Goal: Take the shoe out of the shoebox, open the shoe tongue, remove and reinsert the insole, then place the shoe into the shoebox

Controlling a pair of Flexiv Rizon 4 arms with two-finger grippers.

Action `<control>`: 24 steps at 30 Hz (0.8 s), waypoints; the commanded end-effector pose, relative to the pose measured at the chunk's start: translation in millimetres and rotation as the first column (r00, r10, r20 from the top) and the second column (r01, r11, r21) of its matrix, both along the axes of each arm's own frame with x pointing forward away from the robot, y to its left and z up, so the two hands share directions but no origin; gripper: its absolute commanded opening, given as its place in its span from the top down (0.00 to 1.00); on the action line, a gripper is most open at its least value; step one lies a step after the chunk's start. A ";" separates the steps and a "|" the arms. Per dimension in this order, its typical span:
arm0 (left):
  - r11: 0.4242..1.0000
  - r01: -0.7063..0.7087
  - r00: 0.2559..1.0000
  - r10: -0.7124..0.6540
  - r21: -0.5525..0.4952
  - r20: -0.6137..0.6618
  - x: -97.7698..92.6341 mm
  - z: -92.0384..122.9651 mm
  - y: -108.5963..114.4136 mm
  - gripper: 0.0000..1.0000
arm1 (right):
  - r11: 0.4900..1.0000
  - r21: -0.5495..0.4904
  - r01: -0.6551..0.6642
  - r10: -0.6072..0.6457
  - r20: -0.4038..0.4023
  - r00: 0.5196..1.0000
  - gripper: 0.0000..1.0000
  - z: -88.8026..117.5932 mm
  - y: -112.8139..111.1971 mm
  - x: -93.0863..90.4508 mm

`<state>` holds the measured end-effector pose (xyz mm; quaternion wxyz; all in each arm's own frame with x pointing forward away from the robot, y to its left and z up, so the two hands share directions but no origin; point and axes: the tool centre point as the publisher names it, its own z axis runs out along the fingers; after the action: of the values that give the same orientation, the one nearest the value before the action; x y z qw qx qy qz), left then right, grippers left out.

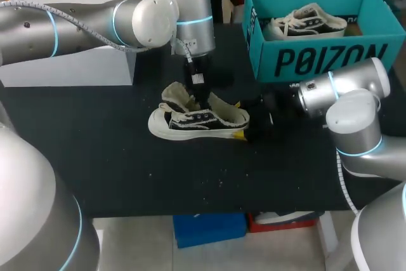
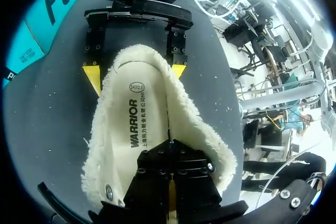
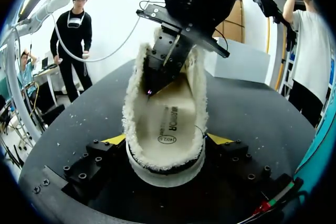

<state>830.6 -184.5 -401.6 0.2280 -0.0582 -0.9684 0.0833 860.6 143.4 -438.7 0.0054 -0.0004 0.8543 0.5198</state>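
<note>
While R gripper (image 3: 168, 140) clamps it, shoe (image 1: 196, 122) blk/wht; cream fleece lining; insole (image 3: 165, 121) printed.

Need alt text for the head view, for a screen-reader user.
A fleece-lined sneaker lies on a black table; the left tool reaches down into its opening while the right tool holds its heel. A teal shoebox behind holds a second sneaker.

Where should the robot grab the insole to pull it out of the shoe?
Probably the heel-end edge of the insole, coming straight down from above. The shoe stands sole-down with its top open, and the insole lies flat inside, walled by fleece. The right gripper clamps the heel from outside, leaving the top free.
</note>
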 end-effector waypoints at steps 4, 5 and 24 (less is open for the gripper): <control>1.000 -0.002 1.000 0.001 0.017 0.021 -3.9 -10.3 -4.4 1.00 | 1.000 0.000 0.004 -0.004 0.001 1.000 1.00 -3.0 1.0 0.6; 1.000 -0.003 1.000 0.002 0.021 0.029 -3.9 -11.5 -4.4 1.00 | 1.000 0.000 0.004 -0.004 0.001 1.000 1.00 -3.0 1.0 0.6; 0.999 0.000 0.997 -0.004 0.046 0.077 -6.3 -22.5 -2.5 1.00 | 1.000 0.000 0.004 -0.004 0.001 1.000 1.00 -3.0 1.0 0.6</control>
<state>828.5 -187.4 -417.7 0.1953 -0.0577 -0.9773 0.0583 860.2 143.4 -439.1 0.0054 -0.0006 0.8543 0.5198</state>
